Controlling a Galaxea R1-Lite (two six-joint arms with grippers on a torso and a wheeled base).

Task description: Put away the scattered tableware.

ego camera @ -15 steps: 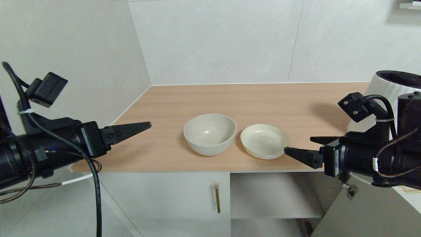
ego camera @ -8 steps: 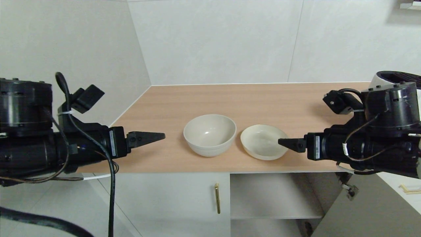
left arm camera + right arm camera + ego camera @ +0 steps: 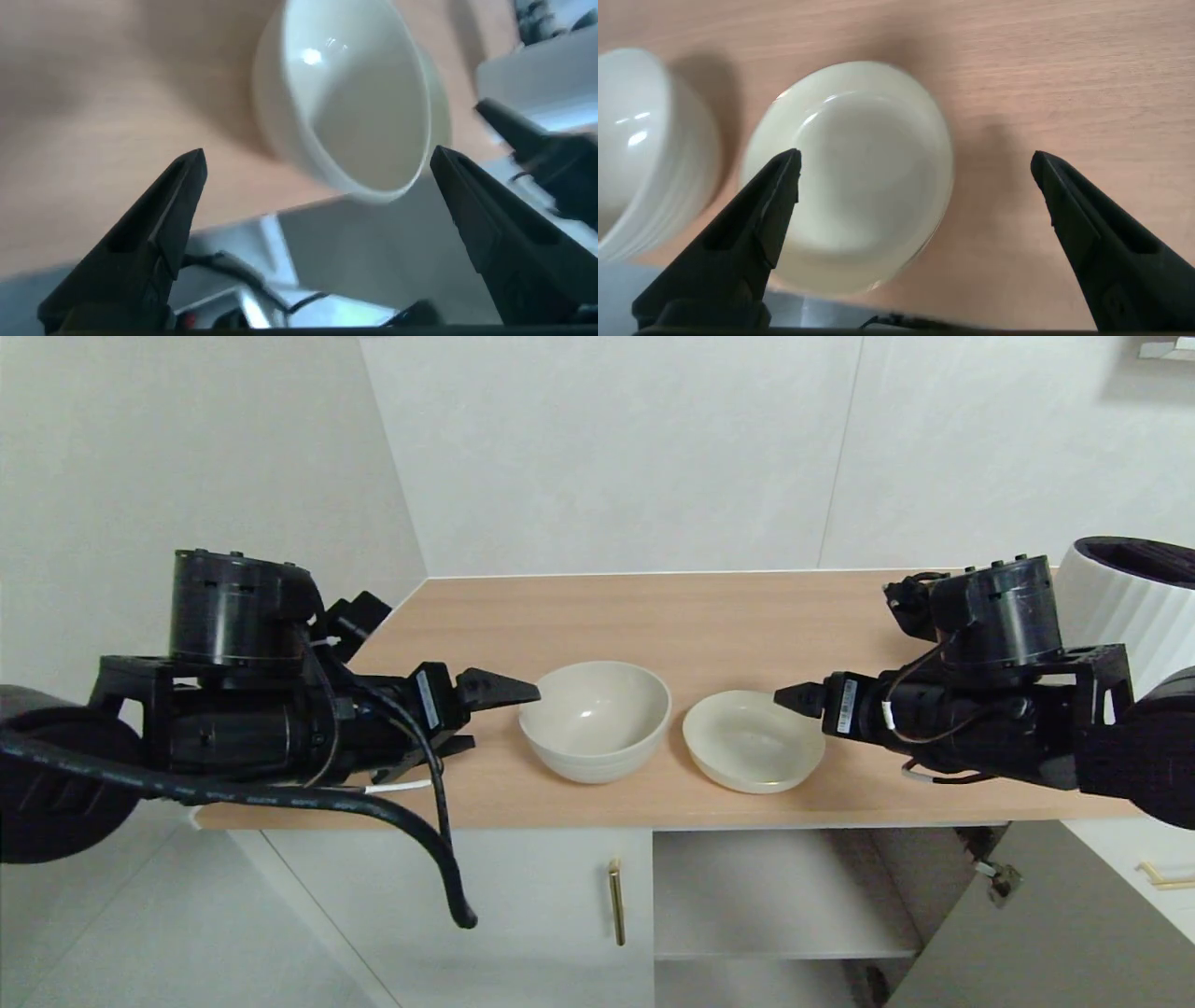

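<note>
A deep off-white bowl (image 3: 596, 719) and a shallow cream dish (image 3: 754, 739) sit side by side near the front edge of the wooden counter (image 3: 709, 616). My left gripper (image 3: 495, 705) hovers just left of the bowl, its tip close to the rim. In the left wrist view the bowl (image 3: 350, 103) lies ahead between the wide-open fingers of that gripper (image 3: 318, 154). My right gripper (image 3: 798, 698) hangs over the dish's right rim. It is open in the right wrist view (image 3: 915, 157), with the dish (image 3: 850, 173) below it. Neither gripper holds anything.
A white ribbed container (image 3: 1134, 588) stands at the counter's right end. Walls close the left and back sides. Under the counter a cabinet has a closed door with a brass handle (image 3: 616, 899) and an open compartment with a shelf (image 3: 780, 947).
Both arms have swung down and inward over the counter. The left gripper tip moved right to the bowl's rim; the right tip moved left over the dish's edge.
</note>
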